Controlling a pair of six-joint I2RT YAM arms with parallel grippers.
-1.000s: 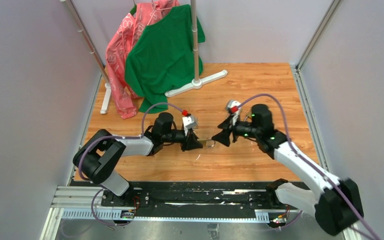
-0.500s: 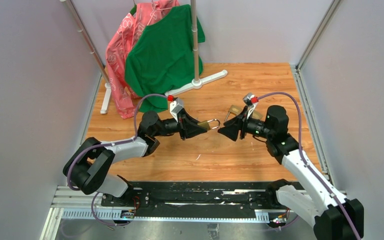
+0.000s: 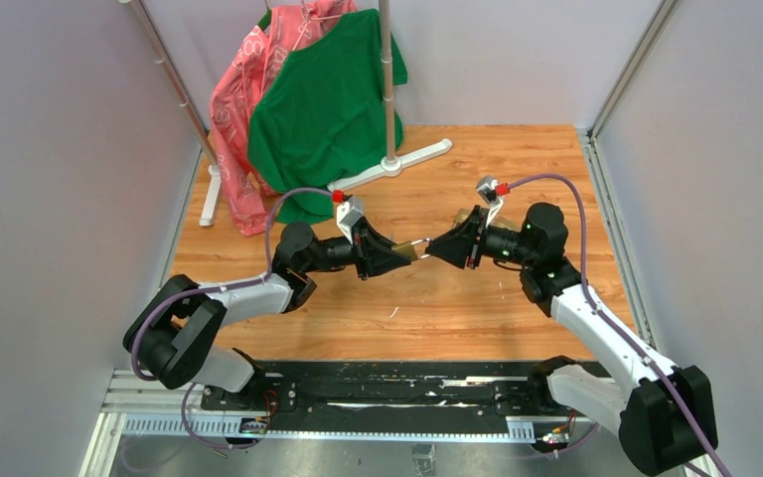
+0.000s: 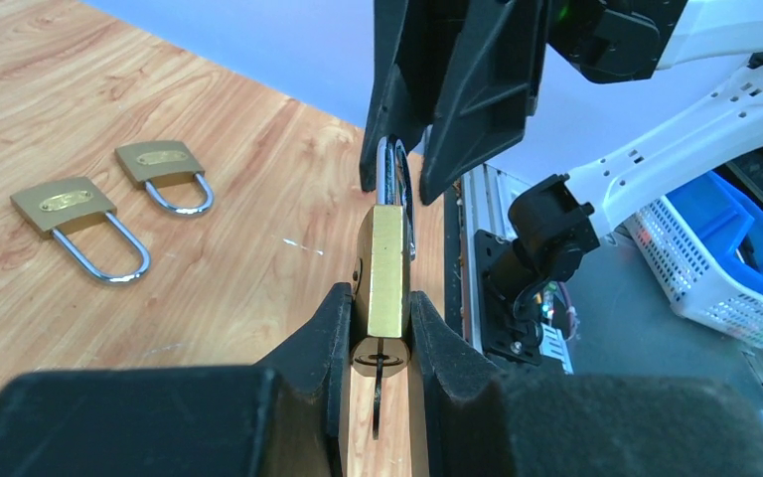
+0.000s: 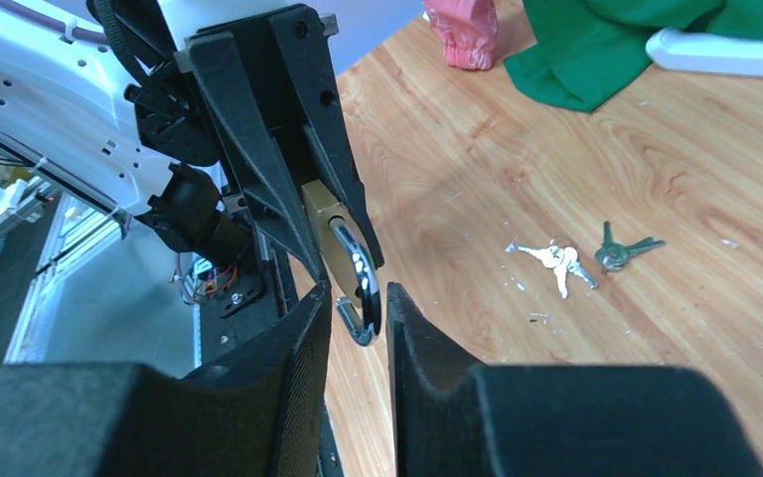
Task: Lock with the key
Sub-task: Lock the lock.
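Observation:
My left gripper [image 3: 400, 255] is shut on the brass body of a padlock [image 4: 385, 260] and holds it above the wooden table, shackle pointing at the right arm. A thin dark piece hangs from its keyhole [image 4: 379, 355]. My right gripper [image 3: 435, 248] has closed in around the silver shackle [image 5: 362, 278], whose free end is out of the body. The key, a small silvery cluster [image 5: 556, 260], lies on the table, away from both grippers, and is hidden by the left gripper in the top view [image 3: 394, 311].
A second, greenish key bunch [image 5: 624, 248] lies beside the silvery one. Two other brass padlocks [image 4: 65, 214] [image 4: 164, 164] lie on the table. A clothes rack base [image 3: 397, 164] with a green shirt [image 3: 328, 99] and a pink garment [image 3: 243, 109] stands at the back left.
The left gripper lifted the padlock from the table and turned it toward the right arm. The right gripper then moved left and came onto the shackle.

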